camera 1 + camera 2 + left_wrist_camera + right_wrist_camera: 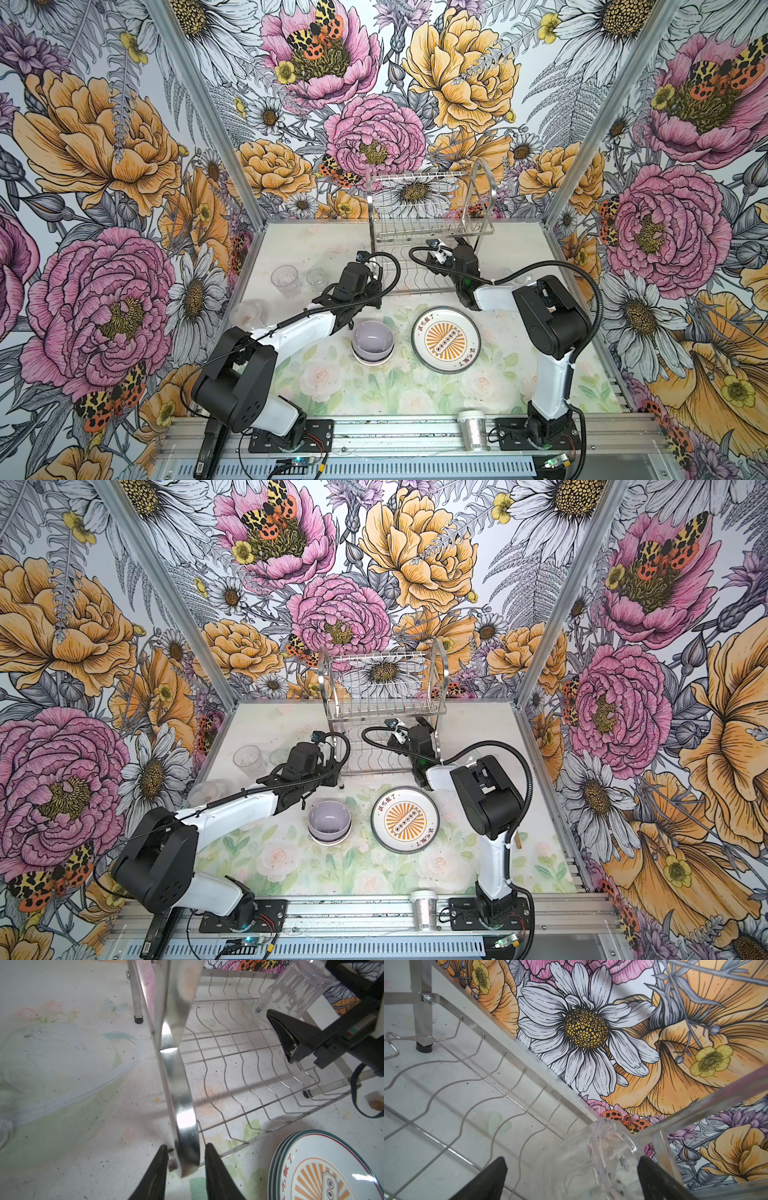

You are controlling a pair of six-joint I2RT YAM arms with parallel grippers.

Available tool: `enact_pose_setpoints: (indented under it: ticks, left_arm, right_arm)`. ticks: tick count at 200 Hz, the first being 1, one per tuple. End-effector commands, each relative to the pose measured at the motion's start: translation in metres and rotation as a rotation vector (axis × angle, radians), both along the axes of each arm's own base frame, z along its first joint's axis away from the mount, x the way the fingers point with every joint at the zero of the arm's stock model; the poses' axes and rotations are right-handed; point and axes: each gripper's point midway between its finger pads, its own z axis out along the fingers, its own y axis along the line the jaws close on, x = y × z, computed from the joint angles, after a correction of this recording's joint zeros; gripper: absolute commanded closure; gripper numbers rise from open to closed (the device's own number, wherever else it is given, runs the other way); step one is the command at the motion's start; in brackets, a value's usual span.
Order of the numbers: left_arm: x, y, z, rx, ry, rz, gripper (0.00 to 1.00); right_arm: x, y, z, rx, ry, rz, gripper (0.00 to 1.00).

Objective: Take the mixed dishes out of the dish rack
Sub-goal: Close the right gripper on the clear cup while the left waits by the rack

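Chrome two-tier wire dish rack (432, 235), steadied by the left gripper (187, 1146) clamped on its arched side band. Right gripper (572, 1159), jaws wide, straddles a small clear glass (608, 1142) at the lower tier's right end. Closing on the glass likely comes next.

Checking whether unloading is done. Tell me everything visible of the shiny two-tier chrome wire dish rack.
The shiny two-tier chrome wire dish rack stands upright at the back of the table, by the floral wall. Flat arched bands frame its sides, on black-capped legs. Its wavy-wired lower shelf is bare except for a clear ribbed glass between the fingers of the open right gripper; the upper shelf looks empty. The left gripper clamps the arch nearer its arm, low down.
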Motion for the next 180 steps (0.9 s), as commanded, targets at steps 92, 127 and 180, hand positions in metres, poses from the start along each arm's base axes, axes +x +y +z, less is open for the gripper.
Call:
enact_pose_setpoints:
  ticks: [92, 127, 180]
  left_arm:
    - [0.001, -0.007, 0.002, -0.009, 0.004, -0.017, 0.67]
    - [0.002, -0.011, 0.000, -0.010, 0.011, -0.026, 0.67]
    - [0.003, -0.014, 0.001, -0.006, 0.012, -0.032, 0.67]
  right_arm:
    - [0.014, 0.010, -0.029, -0.104, 0.147, 0.062, 0.01]
    - [-0.001, 0.024, -0.027, -0.081, 0.163, 0.174, 0.03]
    - [-0.011, 0.040, -0.010, 0.030, 0.172, 0.272, 0.04]
